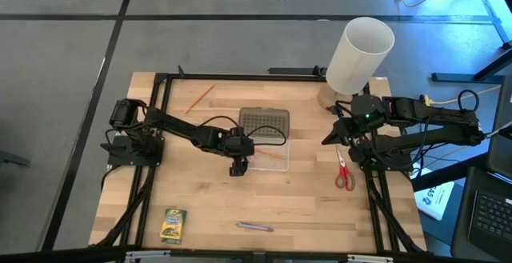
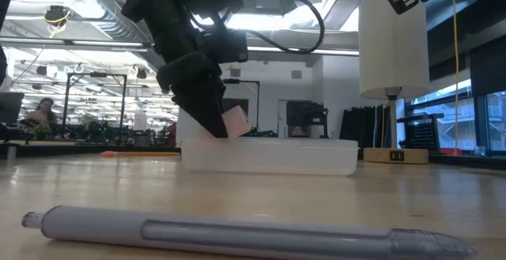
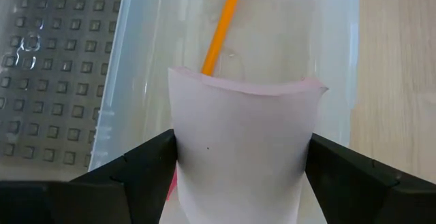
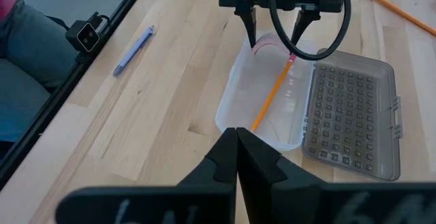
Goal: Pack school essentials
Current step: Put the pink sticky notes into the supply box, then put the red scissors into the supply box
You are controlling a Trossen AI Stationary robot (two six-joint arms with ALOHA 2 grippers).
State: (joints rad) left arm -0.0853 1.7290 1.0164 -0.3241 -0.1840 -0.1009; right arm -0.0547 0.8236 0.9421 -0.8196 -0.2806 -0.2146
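Note:
My left gripper (image 1: 238,165) holds a pink eraser (image 3: 245,142) over the left end of the clear case (image 2: 269,156). One orange pencil (image 4: 272,94) lies inside the case; the grey dimpled lid (image 1: 264,122) lies open on the case's far side. A second orange pencil (image 1: 200,99) lies at the far left. Red-handled scissors (image 1: 344,172) lie at the right, a green-yellow crayon box (image 1: 172,225) and a purple pen (image 1: 254,227) near the front edge. My right gripper (image 4: 236,139) hangs shut above the table's right side, holding nothing. My left gripper pinches the eraser by two opposite sides (image 3: 178,157) between its two fingers (image 3: 146,166), slanting down from the table's left. The eraser's sides are dented in between the fingers. Its free end (image 2: 237,122) sits at about the height of the case's rim; whether it touches the case I cannot tell.
A tall white cylinder (image 1: 360,53) stands on a wooden base at the far right corner. A black frame (image 1: 160,119) runs around the tabletop. Bare wood (image 1: 232,199) lies between the case and the front edge.

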